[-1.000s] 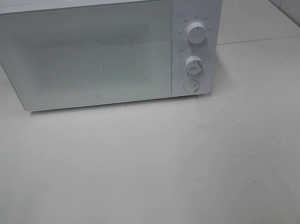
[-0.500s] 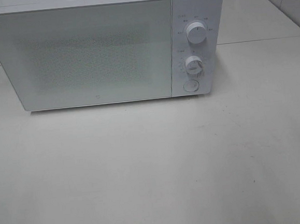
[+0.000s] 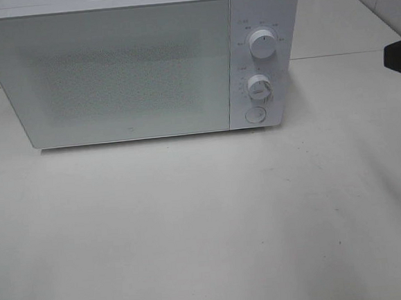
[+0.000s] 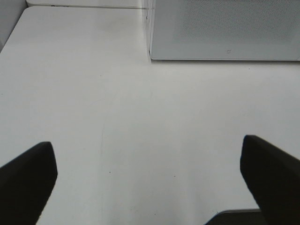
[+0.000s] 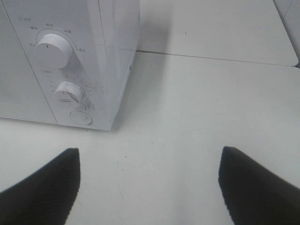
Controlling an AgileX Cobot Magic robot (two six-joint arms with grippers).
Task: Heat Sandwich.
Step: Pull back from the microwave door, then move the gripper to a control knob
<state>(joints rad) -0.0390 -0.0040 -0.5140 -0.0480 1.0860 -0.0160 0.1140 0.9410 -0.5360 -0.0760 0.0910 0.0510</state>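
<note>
- Notably, the sandwich shows in no view. Whether it sits behind the closed, frosted door (image 3: pixel 111 73) of the microwave (image 3: pixel 262 6) or out of frame cannot be told.
- Right gripper (image 5: pixel 150 154): jaws wide apart, empty. It hangs off the microwave's right end, looking towards the round button (image 5: pixel 80 117) below the two dials.
- Left gripper (image 4: pixel 146 143): jaws wide apart, empty, over bare counter (image 4: pixel 140 117) near the microwave's left front corner.
- Judgement: the right arm is nearer the button, so any door release likely falls to it.
</note>
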